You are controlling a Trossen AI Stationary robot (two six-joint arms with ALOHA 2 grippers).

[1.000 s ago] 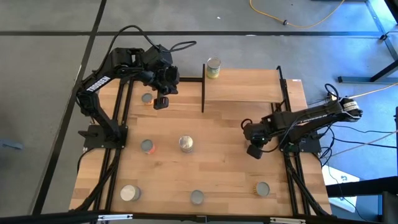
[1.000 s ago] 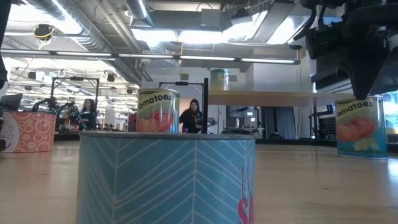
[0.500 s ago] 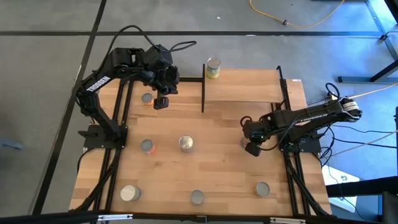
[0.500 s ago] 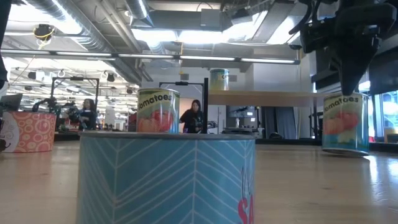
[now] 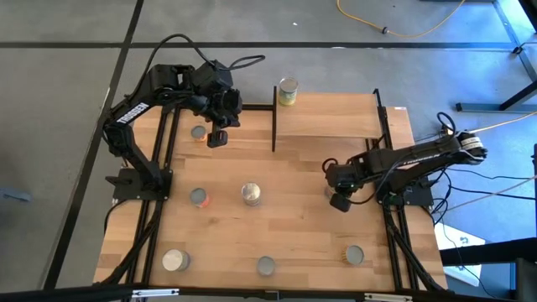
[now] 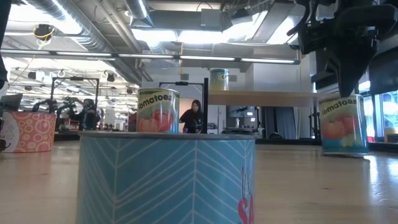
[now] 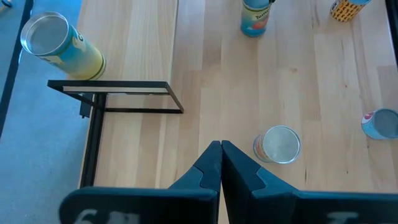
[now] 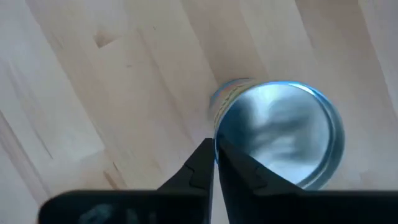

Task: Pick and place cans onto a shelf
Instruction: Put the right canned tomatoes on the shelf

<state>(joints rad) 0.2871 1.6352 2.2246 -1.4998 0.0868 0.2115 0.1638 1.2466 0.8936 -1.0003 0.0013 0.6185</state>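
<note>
wood tabletop (image 5: 302,168) carries our scattered cans; one can (image 5: 288,91) stands on the shelf (image 5: 327,126). our right gripper (image 8: 214,163), fingers nearly together, touches a tomato can (image 8: 280,134). our left gripper (image 7: 221,163) is pressed together. a person (image 6: 194,116) stands in the room behind.

The shelf (image 5: 327,117) stands at the far side of the bench (image 5: 294,226), and one can (image 5: 288,91) sits at its left end. Six cans stand on the bench's left, middle and near parts. One more can (image 8: 280,134) stands on the right, just beside the right claw (image 5: 339,202).
</note>
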